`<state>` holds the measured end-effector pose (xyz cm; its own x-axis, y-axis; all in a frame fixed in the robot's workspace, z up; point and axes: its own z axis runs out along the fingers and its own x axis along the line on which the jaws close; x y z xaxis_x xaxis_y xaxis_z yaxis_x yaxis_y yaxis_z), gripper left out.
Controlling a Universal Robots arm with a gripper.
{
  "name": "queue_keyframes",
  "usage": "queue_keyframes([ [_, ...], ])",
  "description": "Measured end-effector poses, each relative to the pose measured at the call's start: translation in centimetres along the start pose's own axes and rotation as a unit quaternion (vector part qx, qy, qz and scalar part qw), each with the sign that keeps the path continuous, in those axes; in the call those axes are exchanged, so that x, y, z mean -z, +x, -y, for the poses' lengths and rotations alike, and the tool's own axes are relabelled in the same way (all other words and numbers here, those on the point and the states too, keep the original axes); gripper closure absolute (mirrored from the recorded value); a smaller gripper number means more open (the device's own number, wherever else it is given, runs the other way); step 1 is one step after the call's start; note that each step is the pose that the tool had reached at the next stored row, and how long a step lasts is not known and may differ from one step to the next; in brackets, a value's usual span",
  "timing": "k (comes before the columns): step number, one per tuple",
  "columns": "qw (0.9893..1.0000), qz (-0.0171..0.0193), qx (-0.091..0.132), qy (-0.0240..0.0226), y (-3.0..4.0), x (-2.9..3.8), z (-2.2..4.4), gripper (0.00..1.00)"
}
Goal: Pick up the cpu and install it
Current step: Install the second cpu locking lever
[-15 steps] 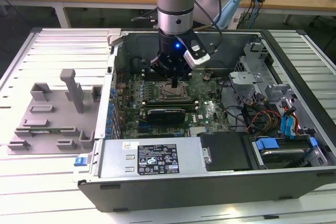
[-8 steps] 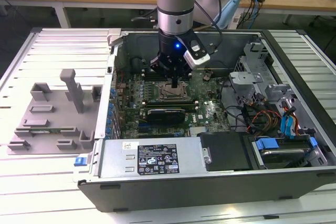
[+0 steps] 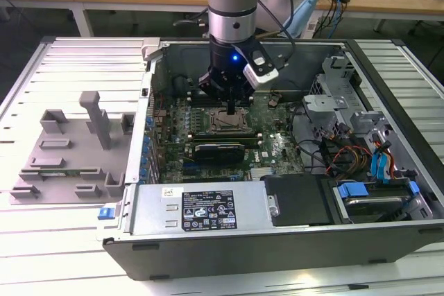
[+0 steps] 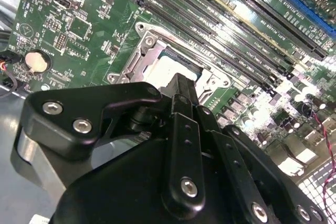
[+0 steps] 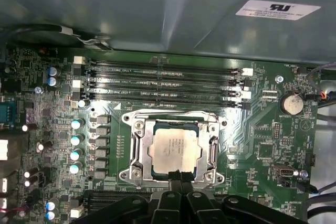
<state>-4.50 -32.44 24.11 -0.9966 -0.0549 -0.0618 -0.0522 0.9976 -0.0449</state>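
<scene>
The cpu [image 5: 175, 150], a silvery square chip, lies flat inside the open metal-framed socket [image 5: 137, 150] of the green motherboard. In the second wrist view the cpu [image 4: 167, 69] shows as a pale patch in the socket [image 4: 142, 51], partly hidden by the black fingers. My gripper [image 5: 178, 175] hovers at the cpu's edge with its two fingertips pressed together and nothing between them. Seen from the wrist's other side, the gripper [image 4: 178, 82] narrows to a single tip over the chip. In the exterior view the gripper [image 3: 231, 107] hangs straight down over the socket [image 3: 225, 124] inside the computer case.
Memory slots [image 5: 163, 82] run beside the socket, and a coin battery [image 5: 290, 103] sits further off. The case's metal wall [image 5: 157, 14] rises behind the board. A grey holder block [image 3: 69, 150] stands outside the case on the exterior view's left. Drive bays and cables [image 3: 361, 150] fill the right.
</scene>
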Motion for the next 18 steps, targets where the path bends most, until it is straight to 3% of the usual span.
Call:
queue_keyframes([
  [4,1.0,0.0001,0.0,-0.0009,0.11,-0.06,1.39,0.89],
  [6,1.0,0.0003,0.0,-0.0032,0.19,-0.12,2.74,0.89],
  [7,1.0,0.0003,0.0,-0.0047,0.23,-0.13,3.04,0.89],
  [9,0.9998,0.0013,0.003,-0.0201,0.58,-0.25,3.27,0.89],
  [10,0.9997,0.0014,0.004,-0.0222,0.65,-0.27,3.3,0.89],
  [13,0.9997,0.0015,0.005,-0.0233,0.89,-0.35,3.45,0.89],
  [16,0.9997,0.0016,0.006,-0.0245,1.6,-0.76,3.53,0.89],
  [18,0.9997,0.0016,0.006,-0.0245,1.61,-0.85,3.55,0.89],
])
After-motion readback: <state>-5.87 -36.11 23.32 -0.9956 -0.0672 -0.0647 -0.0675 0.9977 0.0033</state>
